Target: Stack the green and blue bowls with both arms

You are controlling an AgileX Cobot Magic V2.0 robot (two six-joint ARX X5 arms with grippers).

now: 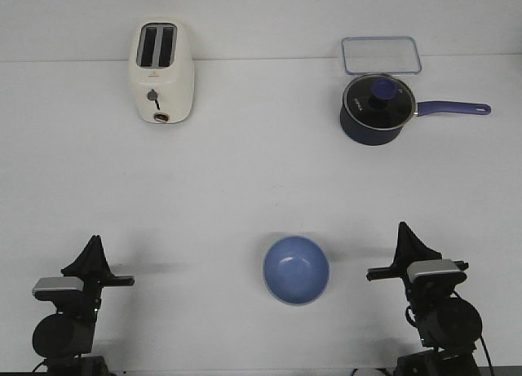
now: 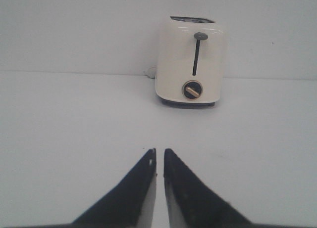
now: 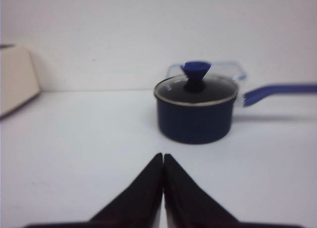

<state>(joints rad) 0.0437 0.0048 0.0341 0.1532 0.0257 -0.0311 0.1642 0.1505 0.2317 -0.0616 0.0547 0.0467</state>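
Because the blue bowl (image 1: 296, 269) sits upright at the near edge of the bench (image 1: 245, 188), between the left gripper (image 1: 95, 245) and the right gripper (image 1: 405, 232) and nearer the right, it is likely light, rigid and smooth, so the rim is the probable grip point; both sets of jaws are closed on nothing, and no green bowl appears in any view. Only the front view shows the bowl, whereas the left wrist view shows the toaster (image 2: 192, 61) toward the far edge, and the right wrist view shows the saucepan (image 3: 195, 108) and clear container (image 3: 233, 68) toward the far right corner.
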